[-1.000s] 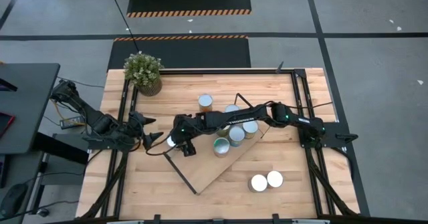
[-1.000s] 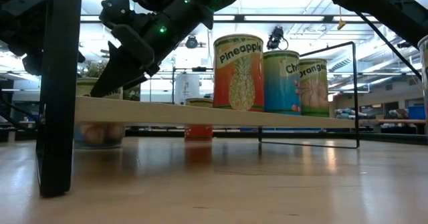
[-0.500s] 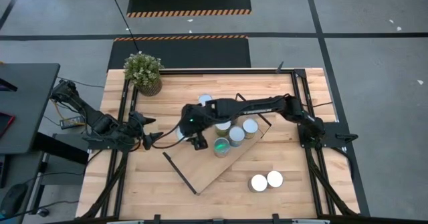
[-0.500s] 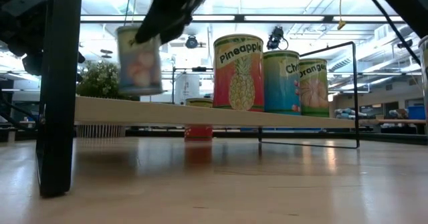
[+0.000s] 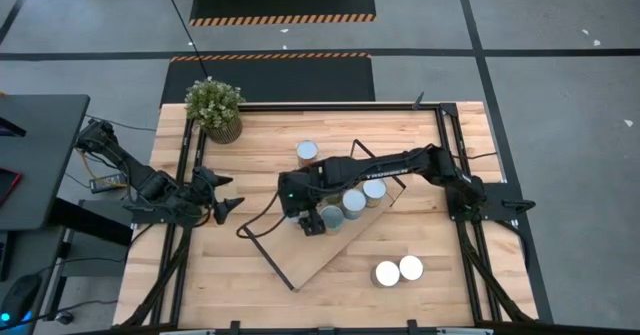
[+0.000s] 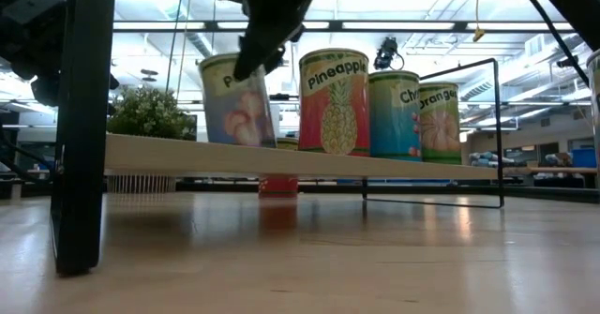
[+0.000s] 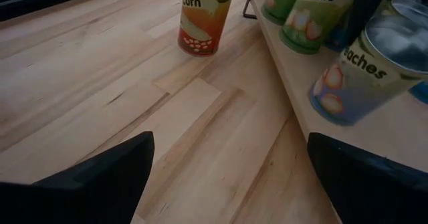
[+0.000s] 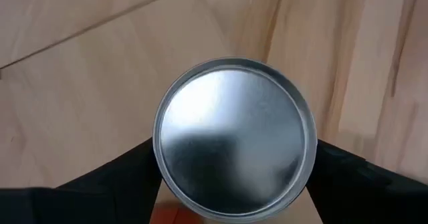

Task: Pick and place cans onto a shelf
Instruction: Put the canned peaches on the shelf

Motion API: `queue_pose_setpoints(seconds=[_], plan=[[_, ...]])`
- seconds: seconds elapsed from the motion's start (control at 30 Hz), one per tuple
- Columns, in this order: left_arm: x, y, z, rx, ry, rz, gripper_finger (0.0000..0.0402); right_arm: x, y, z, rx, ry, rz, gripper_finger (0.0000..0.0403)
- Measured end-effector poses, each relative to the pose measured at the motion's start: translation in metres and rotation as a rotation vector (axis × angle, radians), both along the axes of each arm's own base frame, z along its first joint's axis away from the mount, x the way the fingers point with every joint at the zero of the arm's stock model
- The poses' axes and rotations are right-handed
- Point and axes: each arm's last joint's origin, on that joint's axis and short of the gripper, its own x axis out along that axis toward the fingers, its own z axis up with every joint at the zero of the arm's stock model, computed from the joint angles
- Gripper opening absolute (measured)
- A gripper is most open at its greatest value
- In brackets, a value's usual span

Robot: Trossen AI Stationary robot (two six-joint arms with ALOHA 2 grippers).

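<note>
my right gripper [image 5: 312, 221] is out over the near end of the shelf [image 5: 300, 260], clamped on the peaches can [image 6: 236, 100]. from my right wrist view its silver lid [image 8: 233, 138] sits between my fingers [image 8: 349, 177], one on each side. in the low view the can is tilted, bottom edge at or just above the board, can't tell if it's touching. it's just beside the pineapple can [image 6: 334, 101], with two more cans [image 6: 394, 114] behind that in a row on the shelf. from above, the shelf lies diagonally across the table [image 5: 450, 305], and the cans on it are bunched at its far end.

my left gripper [image 5: 226, 206] is parked at the left side of the table, fingers spread apart, nothing in them. its wrist view shows a corn can [image 7: 204, 17] standing on the table off the shelf, plus a pears can [image 7: 313, 18] on the board.

two more cans [image 5: 398, 271] stand touching each other on the table, near the right front corner. potted plant [image 5: 214, 107] is at the back left corner.
</note>
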Motion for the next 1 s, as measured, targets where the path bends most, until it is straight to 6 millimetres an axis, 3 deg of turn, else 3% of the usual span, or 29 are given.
queue_pose_setpoints(seconds=[0.47, 1.0], plan=[[0.000, 0.000, 0.000, 0.002, 0.001, 0.000, 0.0400, -0.010, 0.011, -0.005, -0.087, 0.096, -0.084, 0.0394], [0.000, 0.000, 0.000, 0.003, 0.001, 0.000, 0.0400, 0.002, 0.027, 0.039, -0.151, -0.164, -0.073, 0.0396]])
